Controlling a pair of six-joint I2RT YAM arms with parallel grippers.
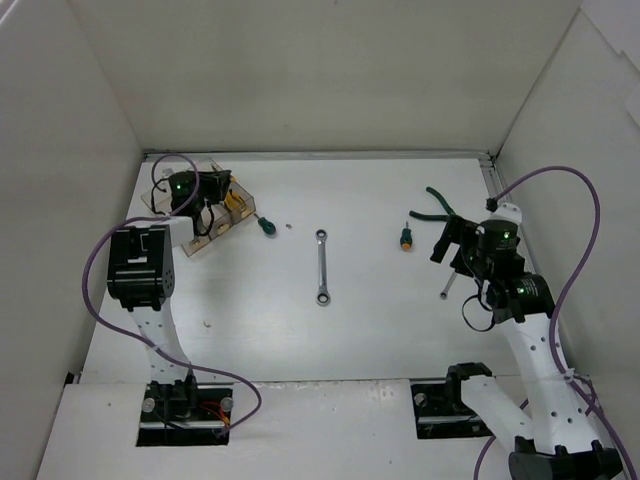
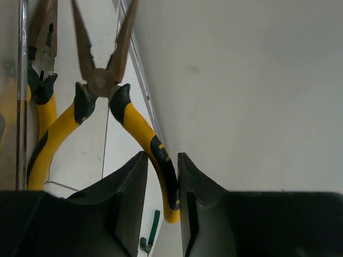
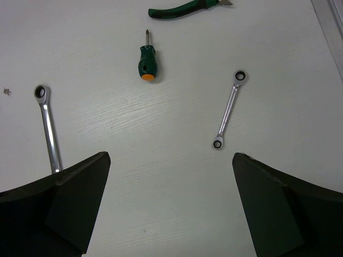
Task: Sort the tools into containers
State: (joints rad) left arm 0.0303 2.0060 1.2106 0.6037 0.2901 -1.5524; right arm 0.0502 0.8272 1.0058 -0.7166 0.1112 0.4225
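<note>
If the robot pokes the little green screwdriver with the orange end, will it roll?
Probably: the screwdriver has a rounded stubby handle and lies on the flat table, so a sideways push may roll it. It looks stiff.

Top external camera high behind the near edge, facing down over the whole counter [image 1: 380, 340], left wrist camera very near yellow-handled pliers [image 2: 99, 83], facing along them, right wrist camera higher, facing down, sharing orange-capped screwdriver [image 3: 147, 61] and long wrench [image 3: 48, 126] with top view
</note>
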